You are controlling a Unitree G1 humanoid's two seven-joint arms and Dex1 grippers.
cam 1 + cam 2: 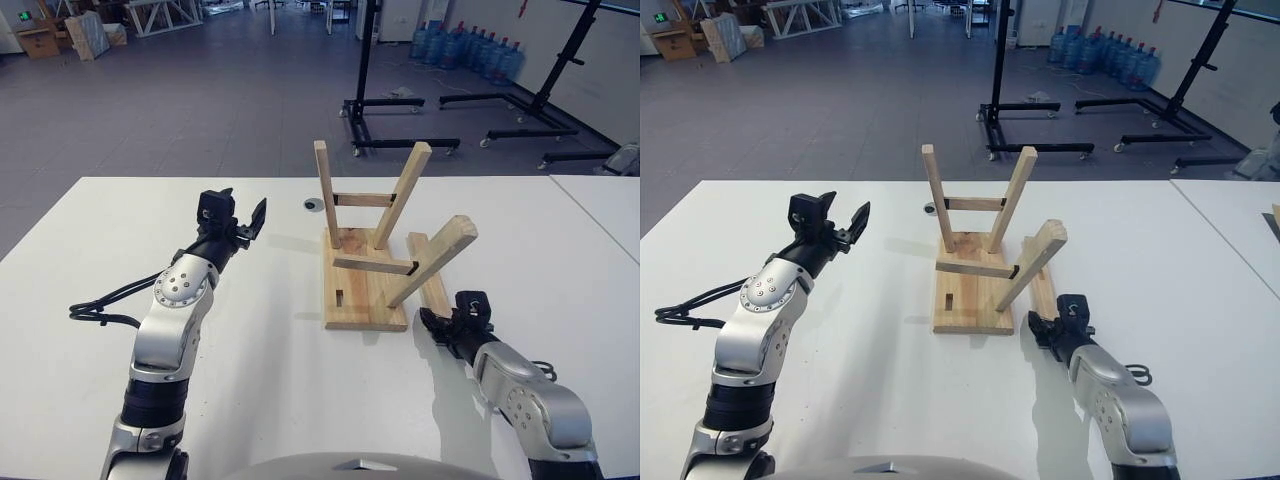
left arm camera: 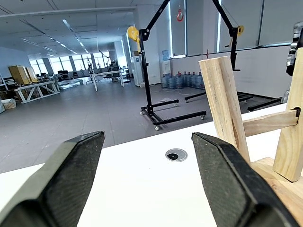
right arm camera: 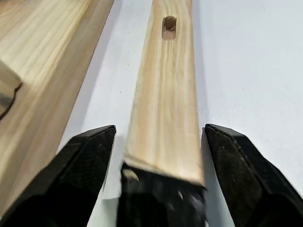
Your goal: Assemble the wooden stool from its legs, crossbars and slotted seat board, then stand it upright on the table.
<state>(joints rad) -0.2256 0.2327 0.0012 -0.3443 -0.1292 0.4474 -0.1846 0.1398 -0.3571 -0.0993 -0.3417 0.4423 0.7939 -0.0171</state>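
Observation:
The slotted seat board lies flat on the white table. Two legs stand upright at its far end, joined by a crossbar. A third leg leans over the board, with a second crossbar fixed to it. One loose leg with a mortise hole lies on the table along the board's right edge. My right gripper is open, its fingers on either side of that leg's near end. My left gripper hangs open and empty, left of the stool.
A round cable hole sits in the table near the far edge. A black cable trails beside my left arm. Another white table adjoins on the right. Black wheeled stands are on the floor beyond.

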